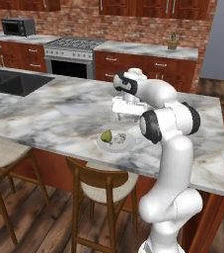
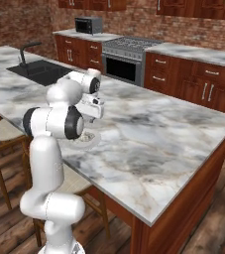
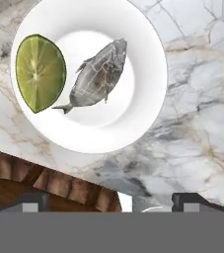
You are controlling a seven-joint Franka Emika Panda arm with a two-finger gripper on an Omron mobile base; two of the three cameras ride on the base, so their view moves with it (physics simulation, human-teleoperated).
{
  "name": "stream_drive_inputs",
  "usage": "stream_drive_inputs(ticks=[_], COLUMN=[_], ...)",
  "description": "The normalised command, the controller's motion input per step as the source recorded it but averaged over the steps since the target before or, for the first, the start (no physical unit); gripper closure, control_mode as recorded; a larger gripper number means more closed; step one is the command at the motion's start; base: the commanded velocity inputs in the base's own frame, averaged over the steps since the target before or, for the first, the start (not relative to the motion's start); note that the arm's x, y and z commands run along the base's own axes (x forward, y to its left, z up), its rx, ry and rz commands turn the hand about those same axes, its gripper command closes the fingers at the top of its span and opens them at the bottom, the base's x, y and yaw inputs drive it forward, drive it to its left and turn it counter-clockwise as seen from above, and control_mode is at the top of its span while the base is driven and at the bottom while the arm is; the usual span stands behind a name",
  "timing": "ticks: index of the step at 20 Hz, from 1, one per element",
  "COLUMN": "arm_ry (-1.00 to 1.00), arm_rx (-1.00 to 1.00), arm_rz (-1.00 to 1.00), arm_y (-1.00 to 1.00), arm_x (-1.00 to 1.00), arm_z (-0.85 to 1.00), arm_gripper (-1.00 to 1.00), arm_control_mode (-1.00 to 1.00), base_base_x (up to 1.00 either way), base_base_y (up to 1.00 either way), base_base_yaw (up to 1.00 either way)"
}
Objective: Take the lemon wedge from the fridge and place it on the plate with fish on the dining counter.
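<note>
From the left base camera I see the lemon wedge [image 1: 106,136] lying on the plate [image 1: 128,145], near the dining counter's [image 1: 54,111] front edge. From the right, open marble lies beyond it. In the hand view, the wedge sits beside the fish [image 3: 97,74]; my gripper [image 3: 111,202] is spread wide, holding nothing. I judge placement done; only a retreat remains.

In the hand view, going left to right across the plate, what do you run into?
Plate rim → lemon wedge → fish → bare marble of the dining counter.
</note>
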Motion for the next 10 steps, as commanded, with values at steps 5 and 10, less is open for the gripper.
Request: stream_drive_inputs(ticks=[5, 10], arm_ry=[-0.68, -0.93], arm_rx=[0.11, 0.0], arm_rz=[0.0, 0.04], arm_y=[-0.02, 0.0], arm_x=[-0.45, -0.94], arm_z=[0.52, 0.55], arm_gripper=[-1.0, -1.0], arm_control_mode=[-1.0, -1.0], base_base_x=[0.0, 0.0], base_base_y=[0.0, 0.0], base_base_yaw=[0.0, 0.0])
